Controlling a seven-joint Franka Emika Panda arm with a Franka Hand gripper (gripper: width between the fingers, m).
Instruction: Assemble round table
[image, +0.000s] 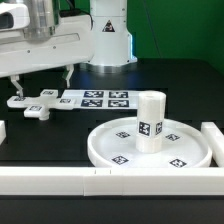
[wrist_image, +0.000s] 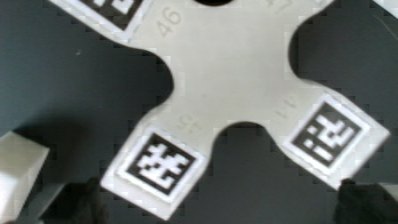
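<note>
The large round disc (image: 120, 150) lies on the black table at the exterior view's right. The short cylindrical leg (image: 150, 122) stands upright on its centre. The small cross-shaped foot (image: 35, 103) lies flat on the table at the exterior view's left, and it fills the wrist view (wrist_image: 222, 75) with its square tags facing up. My gripper (image: 42, 80) hangs open just above the foot, with a finger on each side and nothing between them. In the wrist view the gripper (wrist_image: 222, 210) shows only its dark fingertips (wrist_image: 80, 205), which are apart from the foot.
The marker board (image: 100, 98) lies just to the right of the foot in the exterior view. Long white bars run along the front (image: 60, 180) and beside the disc at the exterior view's right (image: 213, 140). A white bar end (image: 3, 130) sits at the left edge.
</note>
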